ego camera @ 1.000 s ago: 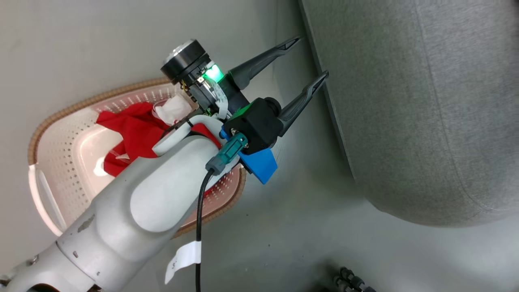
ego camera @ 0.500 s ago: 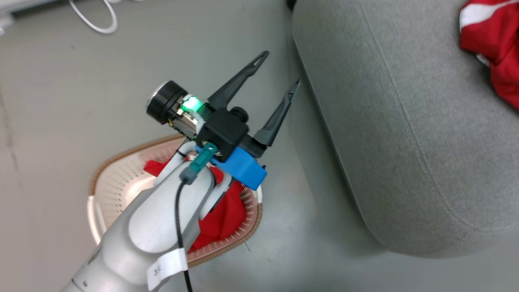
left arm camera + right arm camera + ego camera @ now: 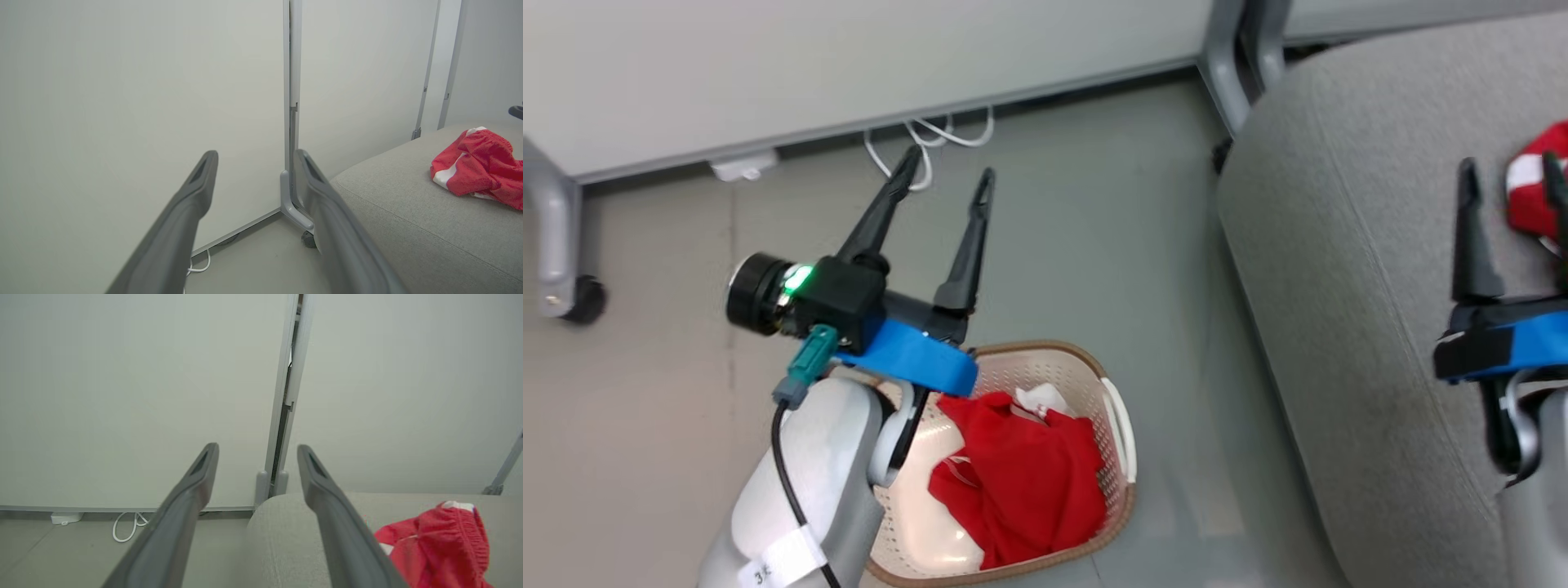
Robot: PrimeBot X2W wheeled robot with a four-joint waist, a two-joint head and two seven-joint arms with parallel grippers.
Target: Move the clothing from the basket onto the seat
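The cream basket point(image 3: 1112, 412) with a brown rim stands on the floor left of the seat, and red clothing point(image 3: 1021, 482) with a bit of white lies bunched inside it. Above the basket's far edge my left gripper point(image 3: 950, 166) is open and empty, its fingers pointing at the wall. The grey seat point(image 3: 1339, 286) fills the right side. On it lies another red and white piece of clothing point(image 3: 1531, 192). My right gripper point(image 3: 1511, 163) hovers open over the seat just short of that piece. Each wrist view shows open fingers point(image 3: 196, 192) point(image 3: 196, 482), the seat point(image 3: 408, 228) point(image 3: 286, 539) and the red shorts point(image 3: 478, 167) point(image 3: 441, 547).
A pale partition wall point(image 3: 849, 65) runs along the far side on grey metal legs, one with a caster point(image 3: 584, 298), another post point(image 3: 1225, 57) by the seat's corner. A white cable point(image 3: 931, 135) and small adapter point(image 3: 739, 167) lie on the floor at its base.
The head camera has swung up and over, so the basket now sits lower and the wall shows. My right gripper has come into the picture. Both grippers stay open and empty.
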